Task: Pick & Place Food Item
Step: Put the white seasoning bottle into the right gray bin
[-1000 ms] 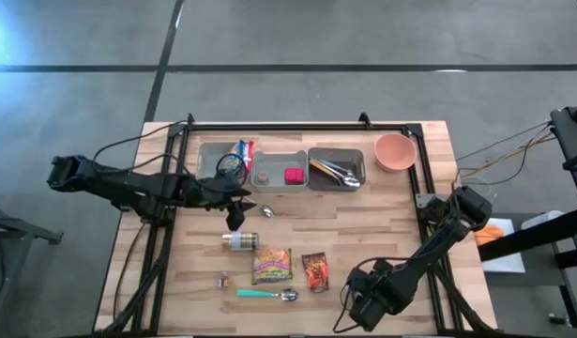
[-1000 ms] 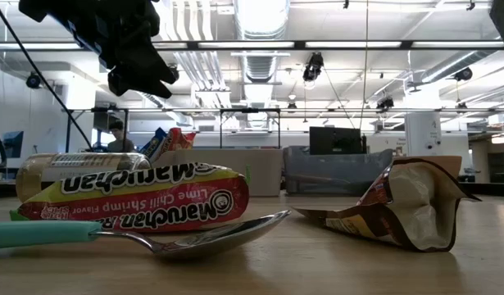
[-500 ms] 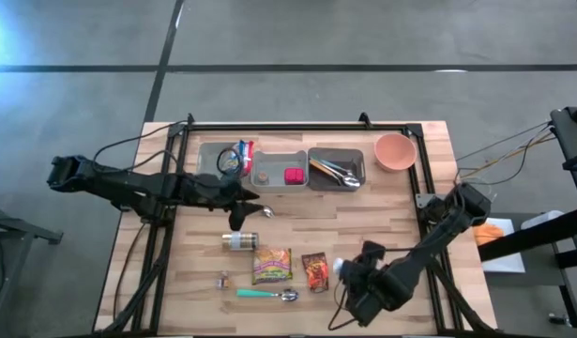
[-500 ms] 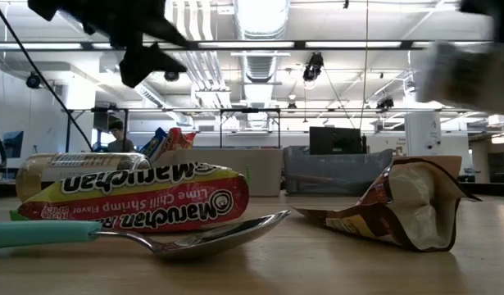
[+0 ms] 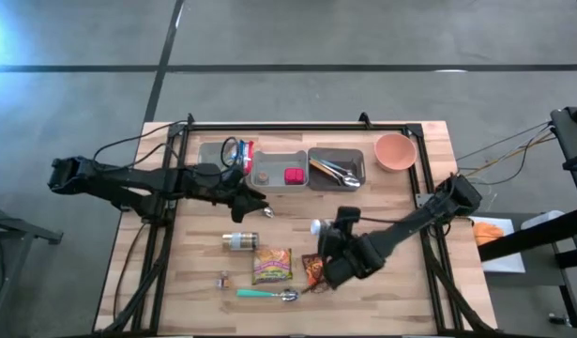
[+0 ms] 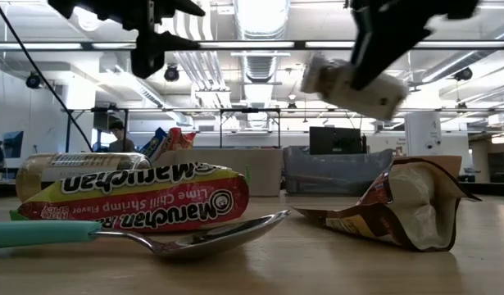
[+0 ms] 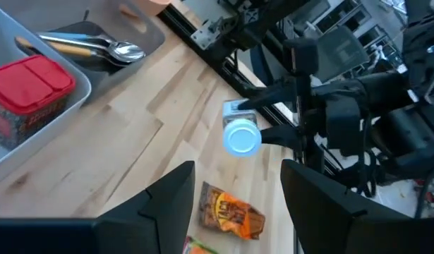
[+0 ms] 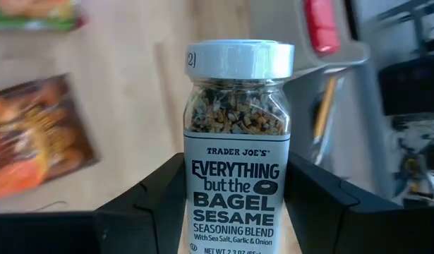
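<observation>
My right gripper [image 5: 327, 246] is shut on a seasoning jar [image 8: 236, 162] with a white cap [image 5: 318, 226], above the table's middle. The low view shows the jar [image 6: 354, 82] in the air, tilted. On the table near the front edge lie a ramen packet [image 5: 271, 266], an orange pouch [image 5: 315, 272], a teal-handled spoon [image 5: 265, 295] and a second jar [image 5: 239, 241] on its side. My left gripper [image 5: 258, 201] hovers open by the middle bin [image 5: 269, 184], nothing between its fingers [image 7: 167, 204]. My right gripper pinches the jar between its two fingers [image 8: 149, 208], one on each side of the labelled lower half [image 8: 197, 212]. The jar's base is hidden below the picture's edge. The jar is lifted clear of the table and tilted, its cap end [image 8: 238, 60] away from the gripper.
Along the far side stand three grey bins: one with packets [image 5: 213, 165], the middle one with a red box [image 5: 294, 175], one with cutlery [image 5: 337, 169]. A pink bowl [image 5: 395, 151] sits at the far right. A small item [image 5: 222, 280] lies near the spoon.
My right gripper has carried the jar from the table's near right corner toward the middle, rising and rolling its wrist. My left gripper has risen a little and rolled, staying open.
</observation>
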### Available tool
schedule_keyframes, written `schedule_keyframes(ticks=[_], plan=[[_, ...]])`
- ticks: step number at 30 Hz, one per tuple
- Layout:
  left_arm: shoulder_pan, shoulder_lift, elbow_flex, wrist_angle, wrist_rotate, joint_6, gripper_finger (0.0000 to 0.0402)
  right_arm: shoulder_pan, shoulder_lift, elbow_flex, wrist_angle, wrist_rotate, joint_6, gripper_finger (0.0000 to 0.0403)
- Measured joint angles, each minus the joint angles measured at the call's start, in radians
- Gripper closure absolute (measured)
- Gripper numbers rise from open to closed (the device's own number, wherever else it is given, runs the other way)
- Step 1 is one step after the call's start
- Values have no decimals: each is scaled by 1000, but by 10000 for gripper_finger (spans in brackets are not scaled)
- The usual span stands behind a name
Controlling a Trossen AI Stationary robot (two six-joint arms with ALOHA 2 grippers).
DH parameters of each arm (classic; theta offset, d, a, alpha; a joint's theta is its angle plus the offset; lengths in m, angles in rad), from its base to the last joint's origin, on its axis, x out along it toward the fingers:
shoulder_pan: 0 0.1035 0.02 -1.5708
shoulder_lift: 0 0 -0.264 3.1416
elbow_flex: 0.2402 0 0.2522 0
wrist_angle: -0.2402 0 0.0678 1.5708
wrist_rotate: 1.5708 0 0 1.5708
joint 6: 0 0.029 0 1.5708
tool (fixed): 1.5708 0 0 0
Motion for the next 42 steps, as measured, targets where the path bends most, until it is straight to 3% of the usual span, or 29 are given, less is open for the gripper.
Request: schedule_keyframes(ticks=[8, 22, 42], plan=[[73, 105, 46, -1, 94, -1, 188, -77, -1, 37, 15, 81, -76, 212], [90, 340, 238, 0, 145, 52, 188, -182, -1, 106, 77, 81, -190, 212], [94, 371, 245, 31, 126, 35, 188, -205, -1, 108, 161, 71, -281, 212]])
